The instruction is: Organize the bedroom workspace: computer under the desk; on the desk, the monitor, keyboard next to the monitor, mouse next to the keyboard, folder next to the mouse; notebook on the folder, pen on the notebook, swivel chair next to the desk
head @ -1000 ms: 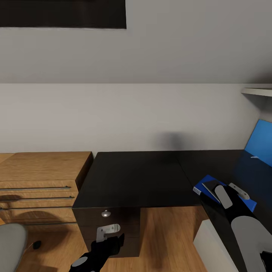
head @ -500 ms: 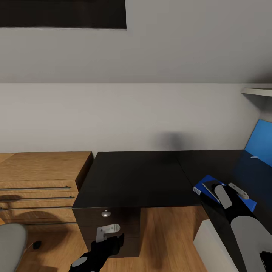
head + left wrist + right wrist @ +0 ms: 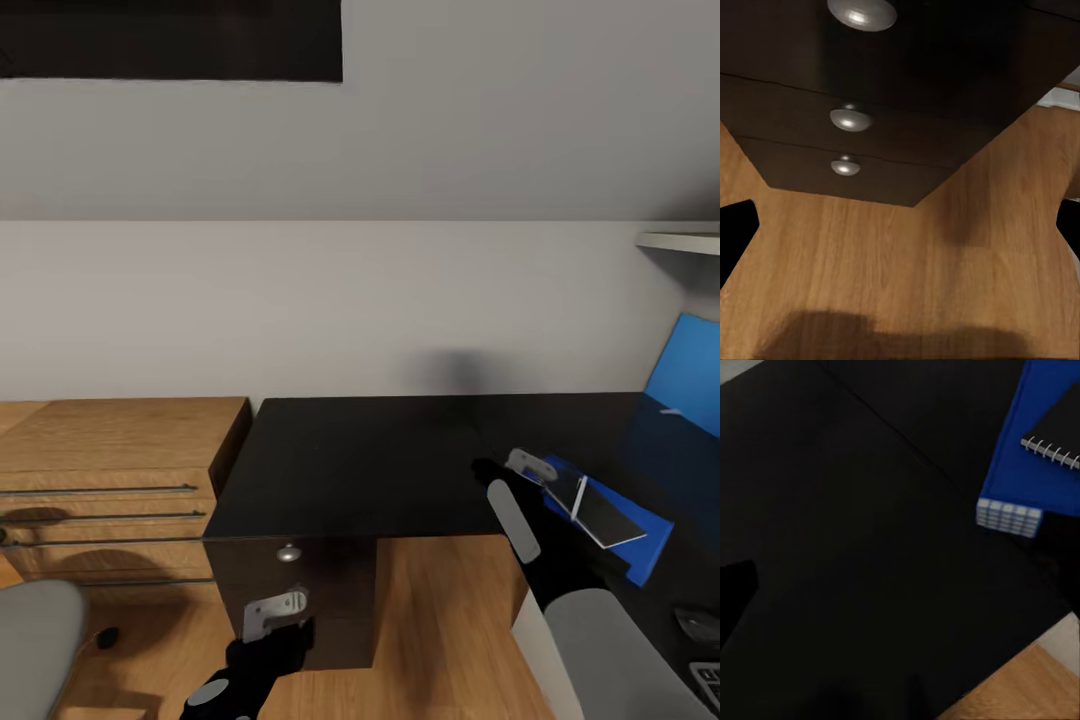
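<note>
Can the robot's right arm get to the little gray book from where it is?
Probably yes. The right end effector hovers just beside the notebook, which lies on the blue folder on the desk, with nothing between them.

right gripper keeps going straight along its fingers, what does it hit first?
Most likely the bare black desk top: the right wrist view looks down onto it, straight ahead of the right gripper. The folder with the notebook lies off to one side of that line. Depth is unclear.

Soft, even light without glare. A faint dark smudge of shadow sits on the white wall (image 3: 455, 372) at centre-right of the head view. The black counter (image 3: 370, 460) is matte and nearly featureless. A blurred shadow darkens the wood floor (image 3: 907, 292) along the left wrist view's bottom edge.
</note>
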Controlling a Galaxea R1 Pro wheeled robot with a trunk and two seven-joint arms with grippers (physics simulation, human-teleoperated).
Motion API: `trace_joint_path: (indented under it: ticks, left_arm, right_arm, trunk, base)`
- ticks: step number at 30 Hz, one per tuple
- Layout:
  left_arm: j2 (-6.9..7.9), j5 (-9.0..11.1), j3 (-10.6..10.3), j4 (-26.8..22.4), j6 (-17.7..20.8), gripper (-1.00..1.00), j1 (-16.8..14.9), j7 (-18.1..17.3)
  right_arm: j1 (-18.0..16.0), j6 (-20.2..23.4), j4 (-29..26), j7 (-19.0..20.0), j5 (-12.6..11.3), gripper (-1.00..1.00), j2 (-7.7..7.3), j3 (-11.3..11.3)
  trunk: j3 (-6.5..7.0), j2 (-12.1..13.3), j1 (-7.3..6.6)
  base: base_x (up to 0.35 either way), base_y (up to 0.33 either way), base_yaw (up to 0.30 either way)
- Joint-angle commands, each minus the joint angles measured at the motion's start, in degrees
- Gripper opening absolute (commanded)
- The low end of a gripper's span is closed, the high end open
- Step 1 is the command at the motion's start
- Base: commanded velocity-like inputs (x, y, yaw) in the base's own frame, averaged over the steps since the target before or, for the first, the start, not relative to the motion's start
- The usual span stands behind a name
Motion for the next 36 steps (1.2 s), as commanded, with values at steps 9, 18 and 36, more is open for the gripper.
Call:
trace_joint_path:
  ticks: [9,18,36]
  left_arm:
    - [0.01,0.62,-0.03,0.43,0.06,1.0,-0.02,4.02]
    - [0.14,0.62,3.19,3.63,-0.06,1.0,-0.02,3.83]
    - [2.75,0.68,6.93,18.46,-4.31,1.0,-0.02,3.42]
  right_arm:
    - [0.03,0.17,0.71,-0.34,-0.4,1.0,0.7,5.68]
    - [0.03,-0.25,5.17,-0.13,0.5,1.0,0.63,11.46]
    - [0.03,-14.06,25.67,4.45,0.48,1.0,2.7,23.26]
  trunk:
    - [-0.05,-0.04,-0.02]
    - [-0.05,-0.04,-0.02]
    - [1.03,2.37,-1.34]
  base:
    - [-0.302,0.129,0.0]
    - [-0.334,0.017,0.0]
    - [-0.146,0.0,0.0]
